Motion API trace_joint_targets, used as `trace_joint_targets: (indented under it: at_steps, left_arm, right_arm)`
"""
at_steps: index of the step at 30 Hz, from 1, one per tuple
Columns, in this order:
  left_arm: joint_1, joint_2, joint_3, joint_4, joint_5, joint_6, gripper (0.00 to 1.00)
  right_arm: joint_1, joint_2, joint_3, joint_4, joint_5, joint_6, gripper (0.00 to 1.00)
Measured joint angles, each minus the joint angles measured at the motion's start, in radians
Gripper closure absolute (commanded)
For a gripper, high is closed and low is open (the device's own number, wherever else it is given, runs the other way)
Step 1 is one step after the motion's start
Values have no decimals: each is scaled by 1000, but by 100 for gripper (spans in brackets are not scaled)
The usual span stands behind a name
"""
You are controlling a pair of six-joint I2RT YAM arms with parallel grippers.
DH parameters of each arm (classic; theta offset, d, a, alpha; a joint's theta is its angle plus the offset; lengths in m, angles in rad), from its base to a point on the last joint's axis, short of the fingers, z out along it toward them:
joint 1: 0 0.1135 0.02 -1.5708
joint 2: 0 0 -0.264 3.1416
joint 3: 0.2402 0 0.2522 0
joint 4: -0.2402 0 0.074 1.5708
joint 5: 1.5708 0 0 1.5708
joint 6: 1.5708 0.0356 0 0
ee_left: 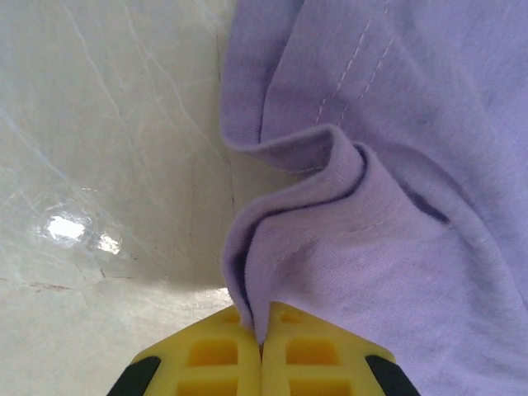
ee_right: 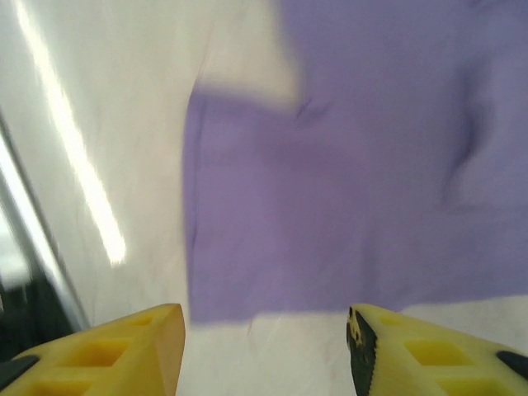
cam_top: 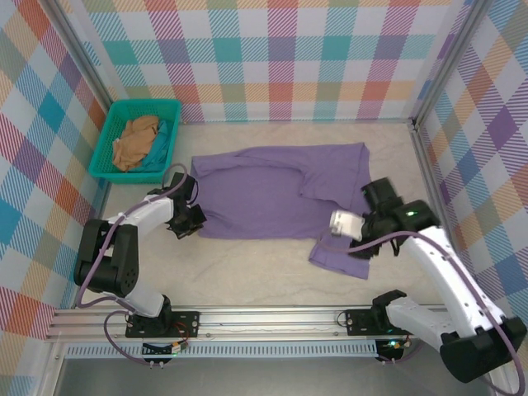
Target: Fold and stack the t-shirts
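Lavender t-shirt (ee_left: 396,206) in left end effector (ee_left: 262,346)

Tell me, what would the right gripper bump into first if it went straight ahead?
Probably the purple t-shirt: the open right gripper points at its edge on the table, though the blurry picture leaves depth unsure.

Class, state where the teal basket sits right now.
In the top view, the teal basket sits in the far left corner of the table against the checked wall, holding a tan shirt, left of the lavender shirt.
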State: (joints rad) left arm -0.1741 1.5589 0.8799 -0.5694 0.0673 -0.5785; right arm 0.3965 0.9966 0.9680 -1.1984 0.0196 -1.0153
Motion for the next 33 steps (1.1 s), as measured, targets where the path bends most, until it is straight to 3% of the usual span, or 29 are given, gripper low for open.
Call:
trace_joint_targets:
  at_steps: [4, 7, 12, 23, 33]
  left_arm:
    - [0, -19, -24, 8, 3, 0, 100]
    - [0, -37, -34, 7, 3, 1, 100]
    - [0, -61, -34, 7, 0, 13, 100]
    - [0, -63, -34, 0, 1, 23, 100]
    - [0, -85, -34, -1, 4, 50, 100]
  right_arm:
    - [64, -24, -274, 2, 176, -126, 45]
    - [69, -103, -312, 15, 205, -161, 43]
    - [69, -164, -334, 80, 206, -184, 42]
    - [68, -114, -498, 248, 151, -206, 41]
    - [6, -77, -516, 308, 132, -206, 43]
